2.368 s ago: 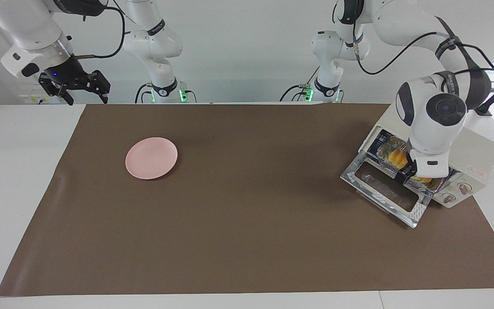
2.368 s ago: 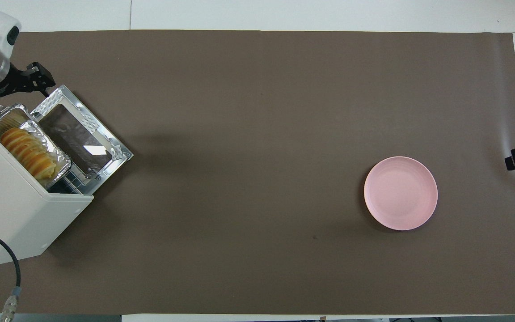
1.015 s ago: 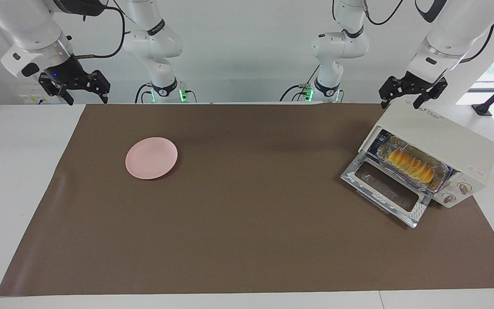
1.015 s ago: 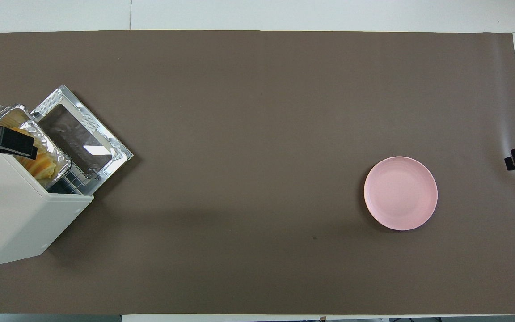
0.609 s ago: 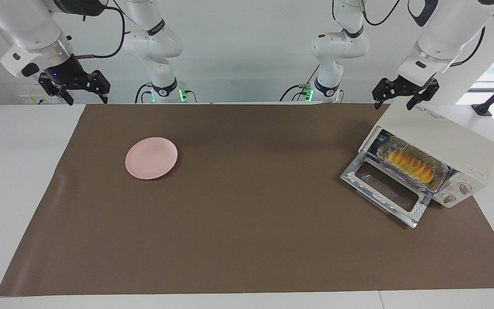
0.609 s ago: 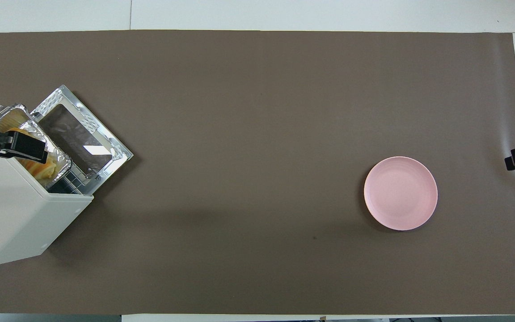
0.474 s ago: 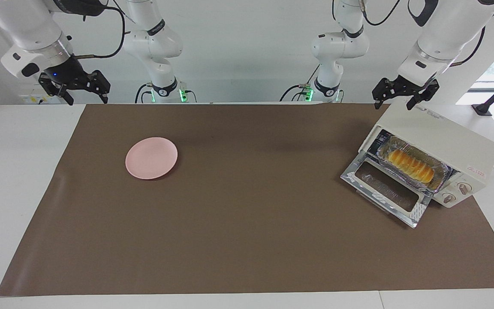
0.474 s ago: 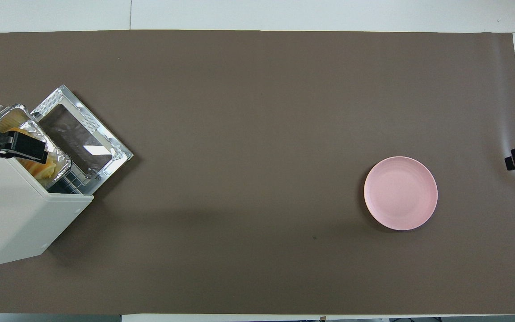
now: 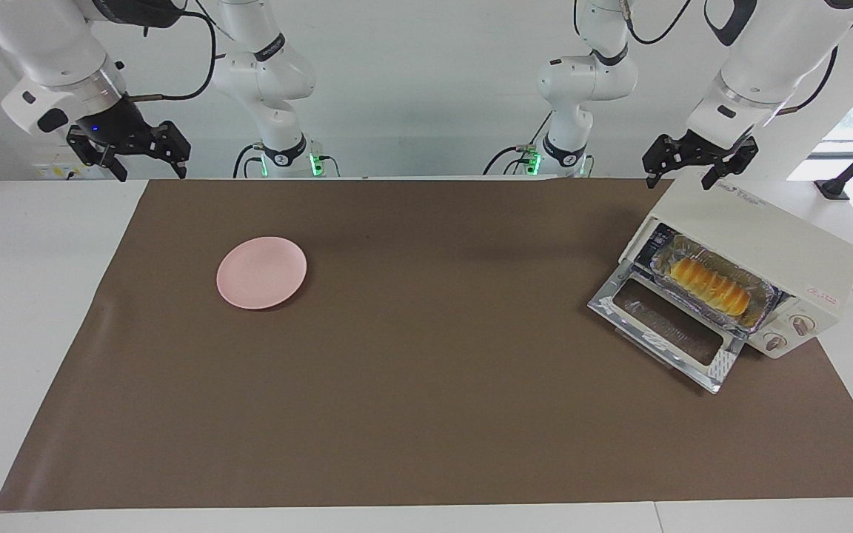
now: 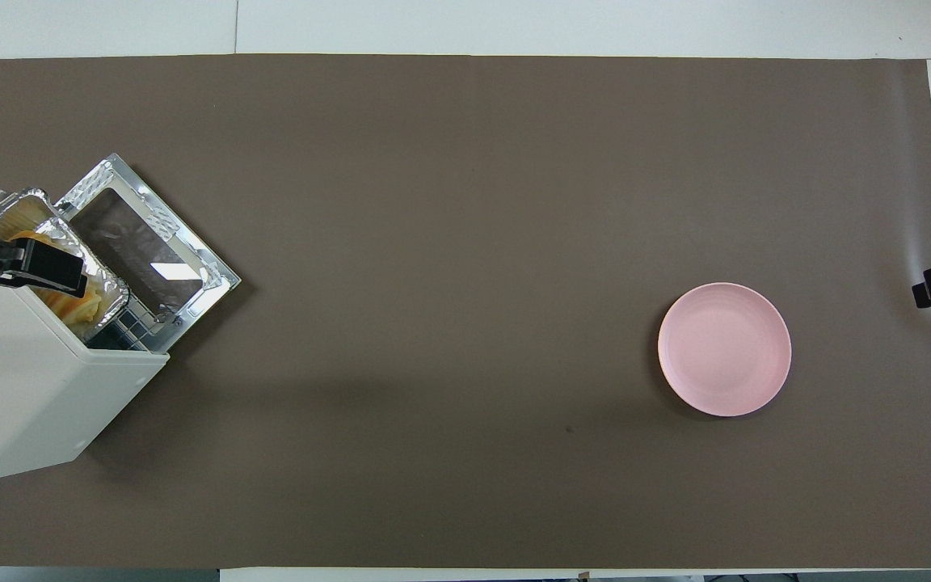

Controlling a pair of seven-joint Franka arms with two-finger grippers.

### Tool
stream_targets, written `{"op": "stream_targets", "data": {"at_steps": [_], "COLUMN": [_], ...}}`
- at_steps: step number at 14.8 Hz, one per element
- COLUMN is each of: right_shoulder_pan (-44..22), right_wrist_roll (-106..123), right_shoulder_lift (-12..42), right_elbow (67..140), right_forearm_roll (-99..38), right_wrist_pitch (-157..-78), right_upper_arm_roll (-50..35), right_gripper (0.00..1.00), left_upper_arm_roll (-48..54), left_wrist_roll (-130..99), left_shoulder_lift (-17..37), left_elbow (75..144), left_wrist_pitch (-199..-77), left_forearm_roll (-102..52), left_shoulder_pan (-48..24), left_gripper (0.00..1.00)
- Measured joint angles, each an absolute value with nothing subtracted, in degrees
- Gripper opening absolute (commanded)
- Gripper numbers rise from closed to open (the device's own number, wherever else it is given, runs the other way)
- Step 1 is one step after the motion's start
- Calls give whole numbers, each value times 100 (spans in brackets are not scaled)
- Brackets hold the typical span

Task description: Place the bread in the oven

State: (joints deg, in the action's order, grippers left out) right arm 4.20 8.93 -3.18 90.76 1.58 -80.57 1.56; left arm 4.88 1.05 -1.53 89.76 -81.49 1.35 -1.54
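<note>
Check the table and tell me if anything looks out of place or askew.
The oven sits at an angle to the mat's edges, its glass door hanging open. The foil tray with the bread is in the oven's mouth. Nothing is spilled or damaged. The pink plate lies bare.

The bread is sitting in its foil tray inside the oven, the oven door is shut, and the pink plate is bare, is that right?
Not quite: the oven door is open, folded down flat in front of the cavity, as the facing view shows. The rest holds: the bread lies in the foil tray inside the oven, and the pink plate is bare.
</note>
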Motion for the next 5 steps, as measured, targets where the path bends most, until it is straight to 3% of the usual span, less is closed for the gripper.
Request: {"op": "stream_targets", "data": {"at_steps": [5], "right_shoulder_pan": [420], "right_wrist_roll": [893], "right_shoulder_lift": [-318], "right_elbow": [9076], "right_forearm_roll": [158], "right_wrist_pitch": [-8057], "right_upper_arm_roll": [159], "right_gripper": [100], "left_upper_arm_roll": [494], "left_wrist_roll": [91], "left_shoulder_lift": [-153], "left_elbow": [8986], "left_wrist_pitch": [-8212], "left_forearm_roll": [135], "left_shoulder_pan": [-99], "left_gripper": [100]}}
